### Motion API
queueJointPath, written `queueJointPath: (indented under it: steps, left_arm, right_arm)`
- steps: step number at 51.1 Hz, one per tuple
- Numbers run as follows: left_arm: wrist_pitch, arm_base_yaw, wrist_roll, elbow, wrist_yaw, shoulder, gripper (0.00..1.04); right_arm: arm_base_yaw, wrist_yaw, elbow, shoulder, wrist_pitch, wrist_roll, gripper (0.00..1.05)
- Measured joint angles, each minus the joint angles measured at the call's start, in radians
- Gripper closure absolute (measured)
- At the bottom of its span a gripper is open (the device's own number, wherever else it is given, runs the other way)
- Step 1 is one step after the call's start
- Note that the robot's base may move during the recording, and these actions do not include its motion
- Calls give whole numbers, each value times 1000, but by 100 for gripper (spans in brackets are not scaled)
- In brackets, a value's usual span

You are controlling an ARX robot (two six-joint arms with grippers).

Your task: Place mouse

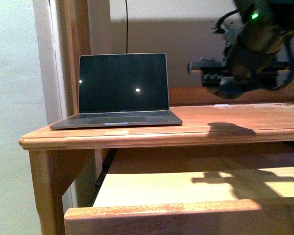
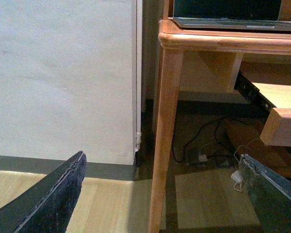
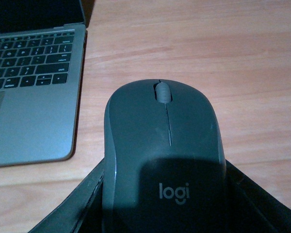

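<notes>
The dark grey mouse [image 3: 162,145], with a scroll wheel and a "logi" mark, fills the right wrist view, held between the two black fingers [image 3: 77,204] of my right gripper [image 3: 165,213], which is shut on it. It hangs above the wooden desk top [image 3: 223,58], to the right of the laptop [image 3: 34,97]. In the front view my right gripper [image 1: 230,85] hovers above the desk [image 1: 235,117] at the upper right; the mouse itself is hard to make out there. My left gripper [image 2: 162,194] is open and empty, low beside the desk leg [image 2: 165,136].
The open laptop [image 1: 120,90] with a dark screen stands on the left half of the desk. A pulled-out drawer [image 1: 186,210] juts out below the desk top. Cables and a white adapter [image 2: 237,177] lie on the floor under the desk. A white wall [image 2: 63,73] is at left.
</notes>
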Motion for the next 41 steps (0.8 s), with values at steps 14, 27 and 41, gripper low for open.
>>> queueJointPath:
  steps: [14, 27, 41]
  left_arm:
    - [0, 0, 0, 0, 0, 0, 8]
    - [0, 0, 0, 0, 0, 0, 8]
    - [0, 0, 0, 0, 0, 0, 8]
  right_arm:
    - [24, 152, 332, 315, -120, 18, 49]
    - [18, 161, 380, 368, -130, 23, 49]
    - [3, 124, 315, 351, 10, 72, 16]
